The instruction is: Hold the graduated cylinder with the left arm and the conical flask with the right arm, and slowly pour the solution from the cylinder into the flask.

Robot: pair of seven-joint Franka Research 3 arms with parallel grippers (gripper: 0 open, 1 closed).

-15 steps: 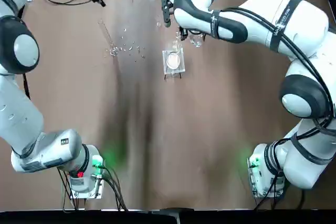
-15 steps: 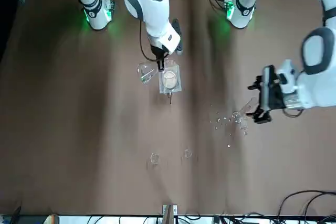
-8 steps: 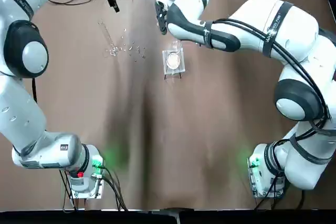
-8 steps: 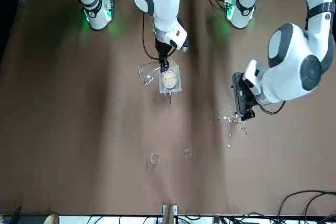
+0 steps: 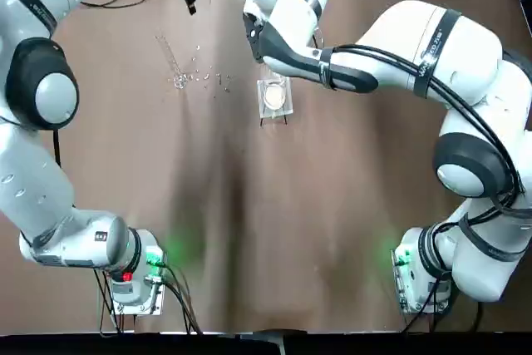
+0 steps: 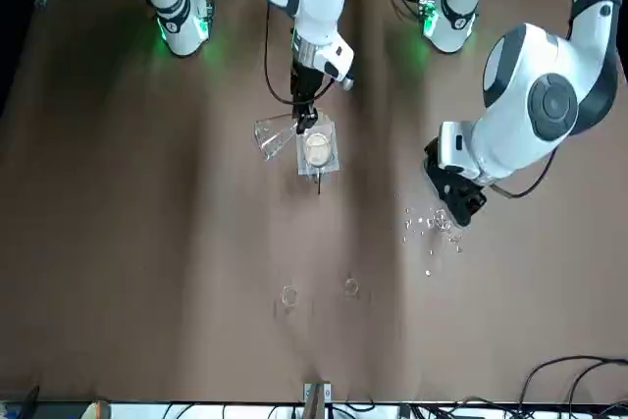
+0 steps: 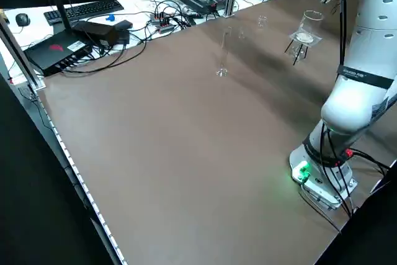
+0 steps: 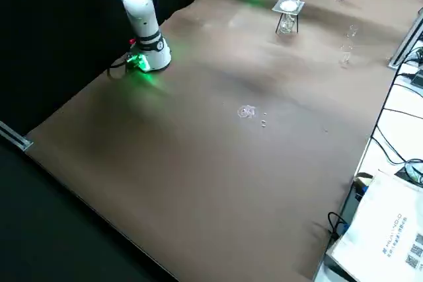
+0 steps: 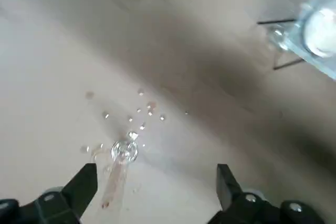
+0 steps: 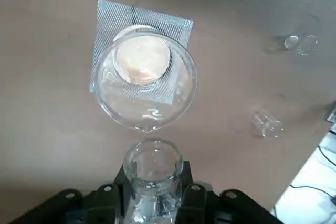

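The graduated cylinder stands upright on the brown table, a thin clear tube; the left wrist view looks down on its mouth. My left gripper hangs above it, open, with its fingers wide apart and off the glass; in the front view the left gripper is just beside the cylinder's foot. My right gripper is shut on the neck of the conical flask, which is tilted beside the beaker. The flask's mouth sits between the right gripper's fingers.
A short wide beaker stands on a white square stand right next to the flask. Tiny glass bits lie scattered around the cylinder. Two small clear cups stand far from the arms. Cables and a keyboard lie beyond the table edge.
My left gripper has swung in toward the cylinder and turned to point down over it. My right arm has shifted a little, keeping the flask beside the beaker.
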